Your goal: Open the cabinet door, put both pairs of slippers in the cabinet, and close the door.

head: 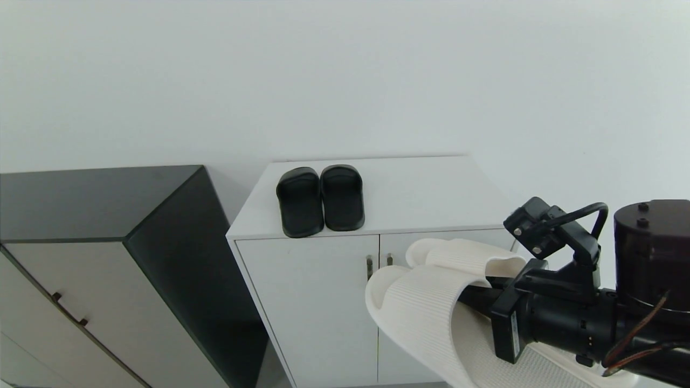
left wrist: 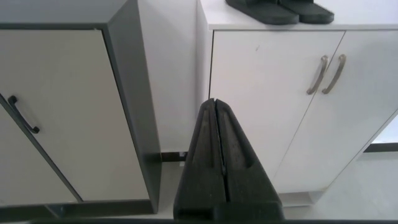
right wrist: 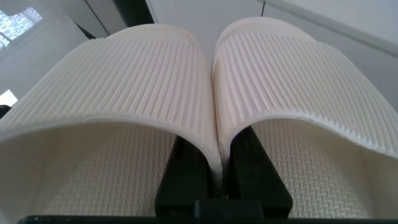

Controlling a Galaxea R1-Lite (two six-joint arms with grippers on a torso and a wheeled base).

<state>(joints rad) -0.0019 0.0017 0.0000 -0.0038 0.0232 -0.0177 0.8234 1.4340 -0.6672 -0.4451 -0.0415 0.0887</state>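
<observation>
- Pair of cream-white ribbed foam slippers [head: 426,302]: held off the ground side by side, in front of the right-hand door of the cabinet, just beside the door handles and below the front edge of the cabinet top.
- Right gripper [right wrist: 221,171]: one black finger inside each white slipper under the strap, clamped on the two inner strap walls pressed together between them.
- Pair of black rubber slide slippers [head: 321,200]: side by side and touching, on the cabinet top near its front-left corner, at the front edge.
- White two-door cabinet [head: 431,194]: both doors shut; two upright metal bar handles [left wrist: 329,73] at the centre seam.
- Left gripper [left wrist: 216,155]: black fingers pressed together, holding nothing, low before the cabinet's left side.
- Dark-topped cabinet with pale fronts [head: 108,199]: just left of the white cabinet.
</observation>
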